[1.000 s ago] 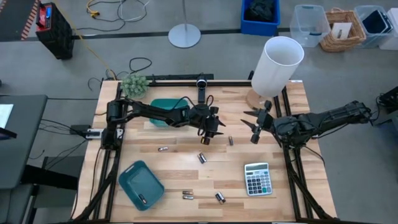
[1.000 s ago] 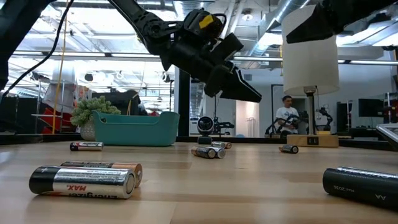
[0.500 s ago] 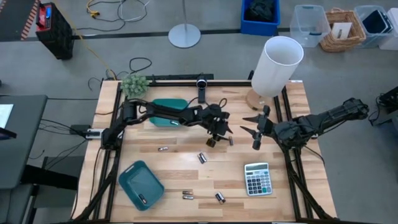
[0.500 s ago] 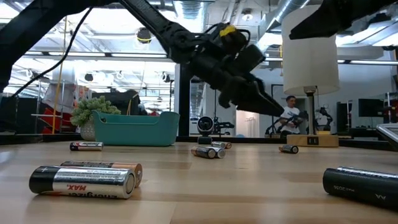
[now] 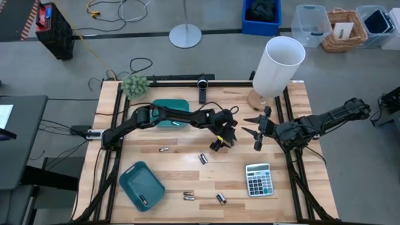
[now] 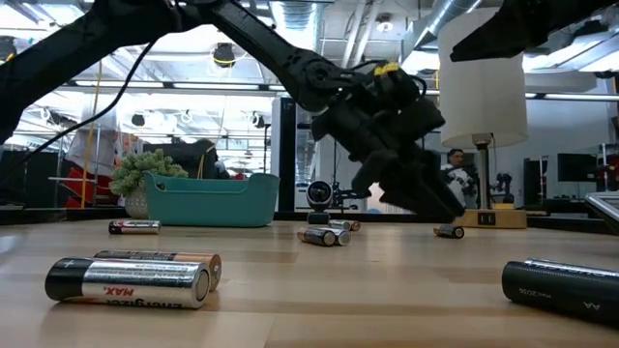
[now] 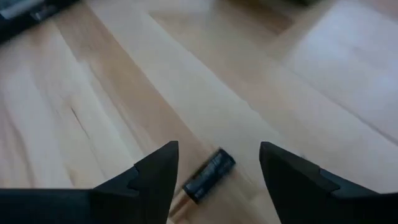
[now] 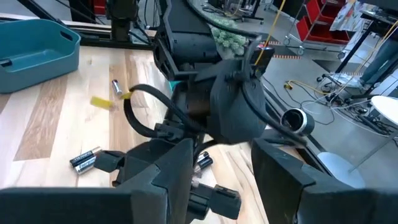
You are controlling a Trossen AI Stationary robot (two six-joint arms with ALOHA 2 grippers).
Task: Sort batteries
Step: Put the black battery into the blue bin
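Several small batteries lie on their sides on the wooden table. In the high view they are at the middle left, the centre and near the front edge. My left gripper is open, low over the table right of centre. In the left wrist view a dark battery lies on the wood between and ahead of its two fingertips, untouched. In the low view the fingers hang just above that battery. My right gripper is open and empty, waiting at the right.
A grey calculator lies front right. A teal tray with one battery in it sits front left, and a teal bin stands at the back. A white lamp and a small plant stand at the far edge.
My left gripper has gone toward the table's right edge and down, reaching farther out, until it is low over the small battery right of centre. The batteries have not moved.
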